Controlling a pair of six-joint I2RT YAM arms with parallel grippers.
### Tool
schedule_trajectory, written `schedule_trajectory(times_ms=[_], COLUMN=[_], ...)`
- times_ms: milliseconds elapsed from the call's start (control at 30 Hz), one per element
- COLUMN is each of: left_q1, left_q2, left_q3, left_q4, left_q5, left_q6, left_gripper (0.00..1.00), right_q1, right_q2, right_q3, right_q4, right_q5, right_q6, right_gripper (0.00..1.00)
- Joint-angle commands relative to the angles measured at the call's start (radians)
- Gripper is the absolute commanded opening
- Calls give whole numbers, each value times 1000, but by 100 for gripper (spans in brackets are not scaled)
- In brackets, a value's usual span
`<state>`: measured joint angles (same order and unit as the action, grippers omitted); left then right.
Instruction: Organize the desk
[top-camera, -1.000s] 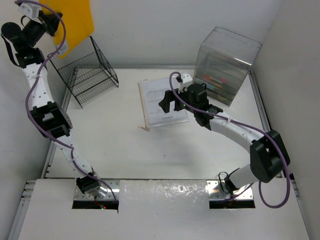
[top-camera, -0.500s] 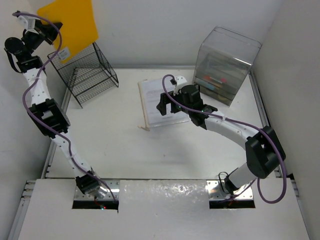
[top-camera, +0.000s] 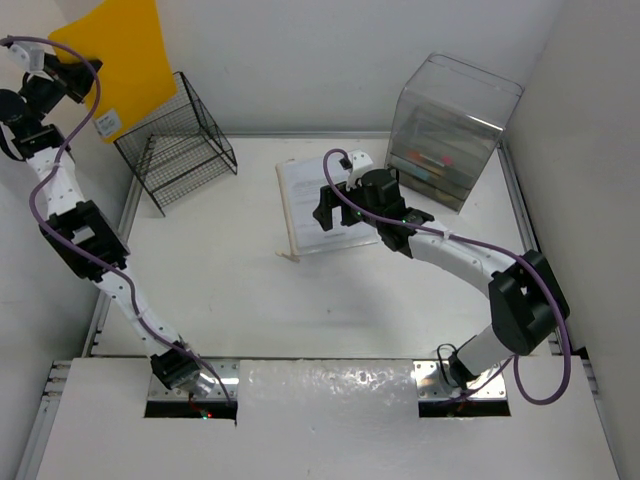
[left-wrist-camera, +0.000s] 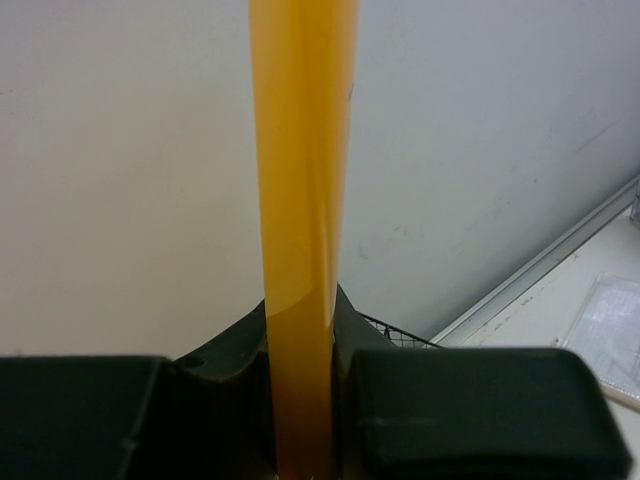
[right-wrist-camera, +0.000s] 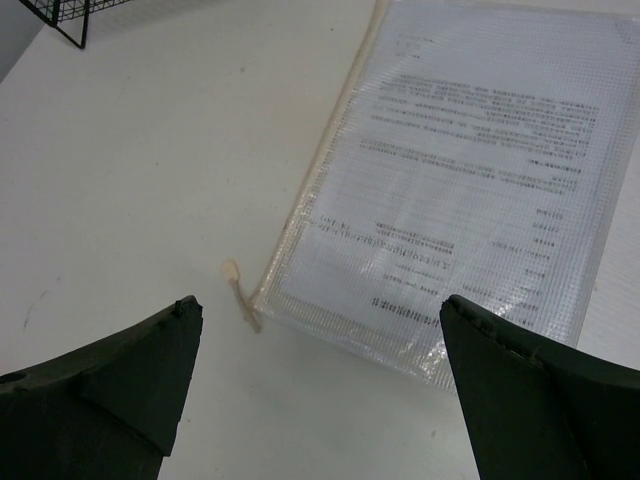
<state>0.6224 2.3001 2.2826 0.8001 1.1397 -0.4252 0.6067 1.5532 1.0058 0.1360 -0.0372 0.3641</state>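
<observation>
High at the far left, my left gripper is shut on the near edge of a yellow folder, which hangs in the air to the left of and above the rack. In the left wrist view the folder runs edge-on, straight up from between my left gripper's jaws. My right gripper hovers open over the clear mesh document pouch lying on the white desk. From the right wrist the pouch with its printed sheet lies ahead, and my right gripper holds nothing.
A black wire rack stands at the back left; one corner shows from the right wrist. A clear plastic drawer box stands at the back right. The pouch's beige zip pull sticks out onto the desk.
My left arm has swung the yellow folder down and to the left, away from the rack. My right gripper shifted slightly left over the pouch, then stayed still.
</observation>
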Motion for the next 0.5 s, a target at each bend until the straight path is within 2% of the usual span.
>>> schedule_trajectory(times_ms=[0,467], left_q1=[2,-56], left_q2=[-51,36], left_q3=[11,37], left_q4=[59,37], left_q5=[-9,-109], left_q6=[2,89], left_gripper=[0,0], right_q1=[4,8], right_q2=[-18,-2], right_q3=[25,33], right_q4=[28,24], right_q5=[-7,-6], right_q6=[-16,-16], right_gripper=[99,99])
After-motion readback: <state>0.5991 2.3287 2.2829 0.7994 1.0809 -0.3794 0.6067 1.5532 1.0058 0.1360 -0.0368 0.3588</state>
